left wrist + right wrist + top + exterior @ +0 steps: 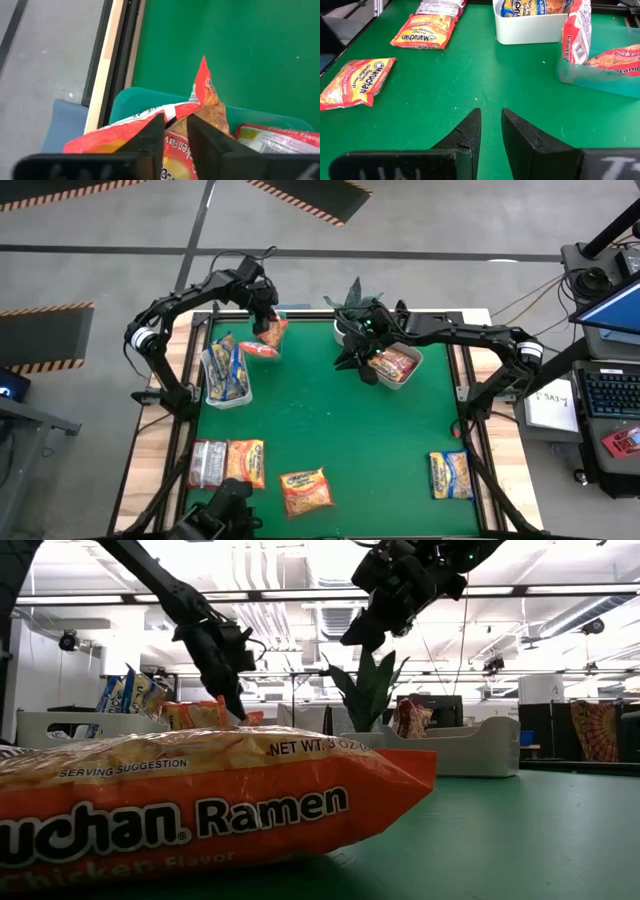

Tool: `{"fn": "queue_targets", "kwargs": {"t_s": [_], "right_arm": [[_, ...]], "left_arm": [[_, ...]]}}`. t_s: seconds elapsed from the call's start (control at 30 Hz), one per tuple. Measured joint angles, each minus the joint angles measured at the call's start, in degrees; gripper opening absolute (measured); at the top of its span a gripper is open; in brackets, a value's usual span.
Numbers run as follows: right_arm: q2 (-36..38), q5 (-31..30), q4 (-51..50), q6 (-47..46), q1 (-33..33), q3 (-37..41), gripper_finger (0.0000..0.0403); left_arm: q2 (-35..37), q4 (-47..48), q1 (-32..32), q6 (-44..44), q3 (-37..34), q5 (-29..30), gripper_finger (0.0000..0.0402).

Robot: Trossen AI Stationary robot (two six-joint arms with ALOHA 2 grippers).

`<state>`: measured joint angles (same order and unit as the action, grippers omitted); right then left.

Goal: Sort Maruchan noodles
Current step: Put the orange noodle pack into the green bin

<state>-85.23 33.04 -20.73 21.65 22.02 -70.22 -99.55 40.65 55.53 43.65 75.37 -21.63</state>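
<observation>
Left gripper [175,131] pinched red packet [202,102] upright over clear-teal bin [268,340], far left. Right gripper [491,131] hovered mid-table beside white bin [400,370], fingers narrow, empty. Orange packets [305,490] lay loose along near edge.

Orange packet [200,805] — "Ramen", "NET WT. 3 OZ"; orange packets [422,31] — "Maruchan".

Mid surface [330,420] open for passage; bins block the far half: white bin [226,376] left, teal bin [268,338] beside it, grey bin [398,366] right; loose packets [305,490] along near edge.
</observation>
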Motion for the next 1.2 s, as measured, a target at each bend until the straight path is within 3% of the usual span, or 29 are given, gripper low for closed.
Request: {"fn": "queue_targets", "kwargs": {"t_s": [0.17,0.5,0.8,0.87,1.03,1.1,1.2], "right_arm": [[0.00,0.00,0.05,0.37,0.00,0.00,0.0063],[0.00,0.00,0.24,0.33,0.00,0.00,0.0065],[-0.02,-0.04,0.92,-5.03,-1.23,1.43,0.0065],[-0.02,-0.03,0.93,-7.17,-2.17,2.07,0.0065],[-0.04,-0.09,1.36,-13.75,-5.54,4.10,0.0059],[-0.04,-0.08,1.36,-16.66,-7.22,4.82,0.0057],[-0.04,-0.09,0.64,-21.48,-9.93,5.95,0.0056]], "left_arm": [[0.04,1.56,-0.20,-3.40,-0.31,0.11,0.0006],[2.15,5.76,-0.47,-8.01,-0.17,-0.27,0.0000],[8.20,5.33,-1.39,-11.76,-0.46,-5.76,0.0000],[10.00,4.92,-1.80,-13.12,-1.01,-9.49,0.0000],[14.67,-1.09,-5.56,-16.46,-5.44,-25.11,0.0000],[16.86,-5.43,-8.65,-18.99,-8.76,-25.44,0.0000],[19.58,-11.44,-14.52,-24.08,-13.51,-20.20,0.0000]]}}
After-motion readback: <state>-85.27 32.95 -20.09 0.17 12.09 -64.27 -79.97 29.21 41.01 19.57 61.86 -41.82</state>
